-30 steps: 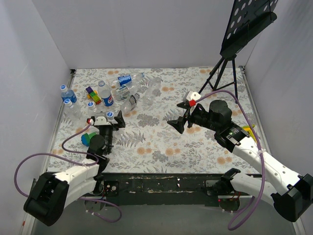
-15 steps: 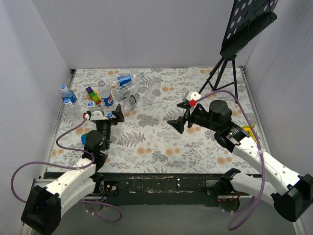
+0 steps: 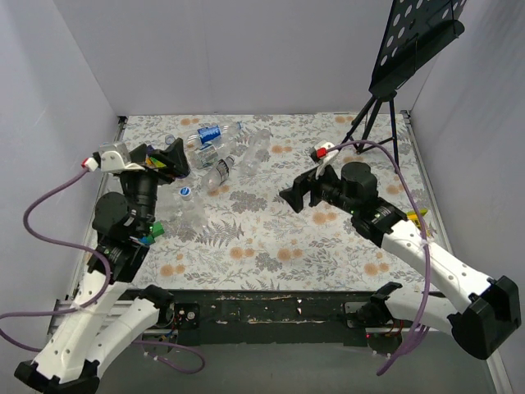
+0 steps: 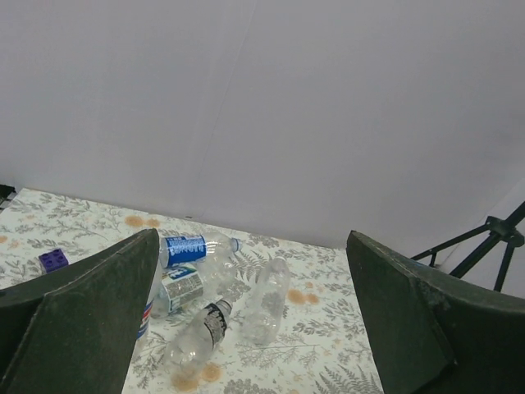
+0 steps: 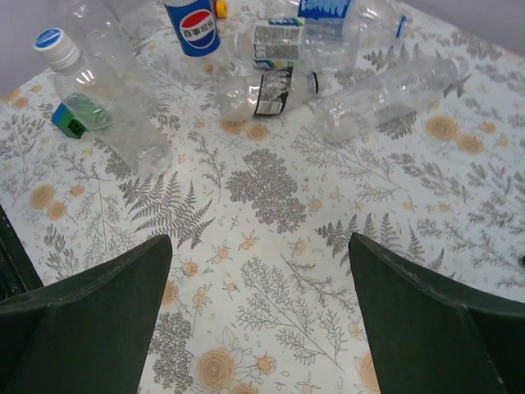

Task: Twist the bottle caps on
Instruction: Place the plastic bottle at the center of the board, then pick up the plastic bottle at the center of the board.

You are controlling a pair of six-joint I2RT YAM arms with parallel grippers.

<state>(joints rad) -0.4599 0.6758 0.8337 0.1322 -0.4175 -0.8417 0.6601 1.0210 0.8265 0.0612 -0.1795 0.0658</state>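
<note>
Several clear bottles lie in a heap at the back left of the flowered table. One bottle, nearer and apart from the heap, wears a blue cap; its cap also shows from above. A Pepsi-labelled bottle stands behind it. A black-labelled bottle and a plain one lie side by side. My left gripper hangs open, high over the left end of the heap, empty. My right gripper is open and empty above bare cloth, right of the bottles.
A green-and-blue toy lies by the capped bottle. A purple block sits at the far left. The black tripod stand occupies the back right corner. White walls close in three sides.
My left arm has lifted from low near the capped bottle and swung back and left, its gripper now high over the heap. The right gripper shifted slightly. Both stayed open.
</note>
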